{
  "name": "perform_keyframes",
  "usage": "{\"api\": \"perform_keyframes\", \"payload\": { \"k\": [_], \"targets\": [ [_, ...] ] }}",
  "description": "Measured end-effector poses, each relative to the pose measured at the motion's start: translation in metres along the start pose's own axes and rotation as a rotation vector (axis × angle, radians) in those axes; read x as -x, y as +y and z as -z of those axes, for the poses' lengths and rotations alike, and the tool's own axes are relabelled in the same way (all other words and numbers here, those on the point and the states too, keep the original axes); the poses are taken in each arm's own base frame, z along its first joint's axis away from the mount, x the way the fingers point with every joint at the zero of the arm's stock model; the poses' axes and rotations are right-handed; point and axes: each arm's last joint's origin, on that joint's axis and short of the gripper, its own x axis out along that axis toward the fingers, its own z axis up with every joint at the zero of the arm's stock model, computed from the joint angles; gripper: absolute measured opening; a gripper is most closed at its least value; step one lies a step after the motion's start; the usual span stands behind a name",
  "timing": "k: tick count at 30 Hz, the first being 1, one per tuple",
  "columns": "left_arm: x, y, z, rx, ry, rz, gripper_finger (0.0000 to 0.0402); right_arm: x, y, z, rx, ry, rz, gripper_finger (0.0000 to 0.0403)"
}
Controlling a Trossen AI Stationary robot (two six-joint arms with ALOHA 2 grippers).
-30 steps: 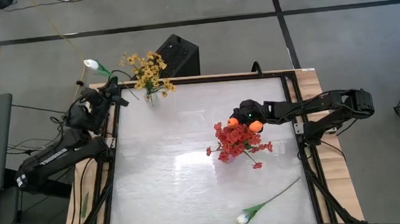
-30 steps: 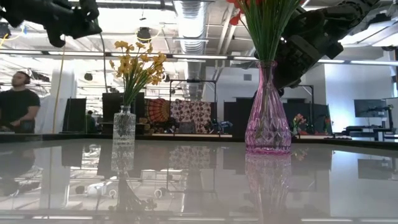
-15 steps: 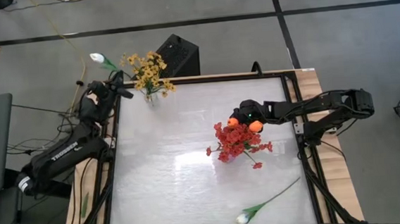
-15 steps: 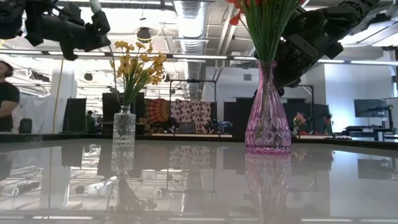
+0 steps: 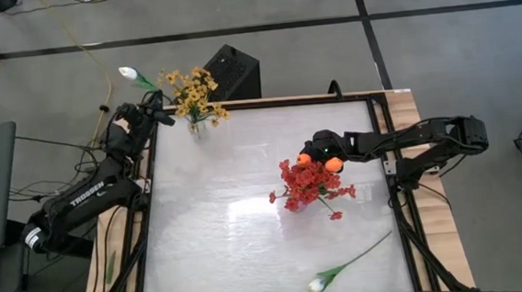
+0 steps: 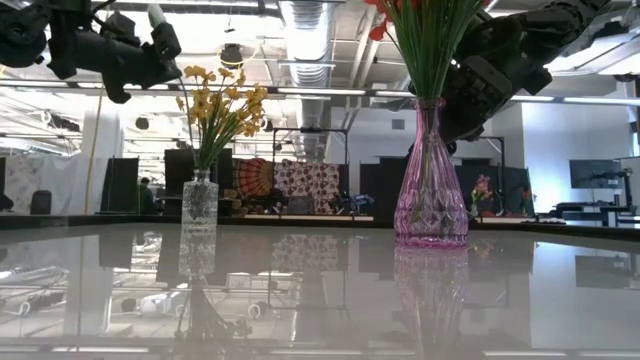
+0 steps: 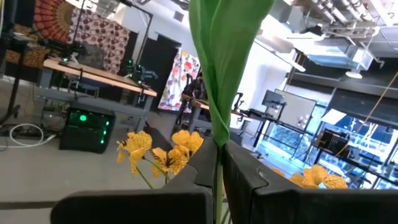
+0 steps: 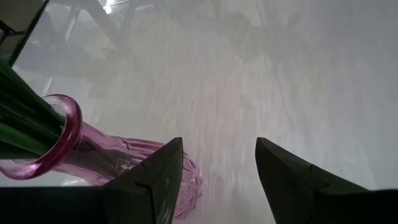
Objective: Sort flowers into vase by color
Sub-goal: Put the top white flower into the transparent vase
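The left hand [image 5: 144, 111], raised beyond the table's [image 5: 250, 248] far left corner, pinches the thin green stalk of a white tulip [image 5: 128, 74] between its dark fingers [image 7: 249, 180], just beside the yellow sprays [image 5: 193, 91] standing in a clear cut-glass vase [image 6: 200, 205]. The right hand [image 8: 217, 168] hovers with fingers spread and holding nothing, next to the faceted pink glass vase [image 6: 431, 190] of red sprays [image 5: 305, 187] and orange tulips [image 5: 333, 165]. A second white tulip [image 5: 319, 284] lies flat on the glossy table near its front edge.

Open tabletop [image 5: 220, 222] separates the yellow-flower vase [image 6: 200, 205] from the pink vase [image 6: 431, 190]; a white tulip [image 5: 319, 284] lies near the front edge.
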Motion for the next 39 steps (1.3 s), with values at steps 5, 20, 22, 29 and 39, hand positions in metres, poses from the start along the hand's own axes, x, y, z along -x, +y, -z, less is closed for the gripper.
{"api": "perform_keyframes", "payload": {
  "k": [5,20,22,29,39],
  "targets": [
    [-0.001,0.000,0.001,-0.006,0.004,-0.005,0.0000,0.000,0.000,0.000,0.014,0.000,0.000,0.0228],
    [-0.016,0.001,0.023,-0.017,0.099,-0.003,0.0000,0.000,0.000,0.000,0.003,0.000,-0.001,0.0228],
    [-0.018,0.000,0.025,-0.028,0.097,0.002,0.0000,0.000,0.000,0.000,-0.005,0.000,-0.001,0.0228],
    [-0.019,0.002,0.034,-0.092,0.176,0.008,0.0000,0.000,0.000,0.001,-0.010,0.007,-0.001,0.0228],
    [-0.016,0.006,0.047,-0.141,0.310,-0.011,0.0000,0.000,-0.002,0.001,-0.004,0.008,0.006,0.0228]
  ]
}}
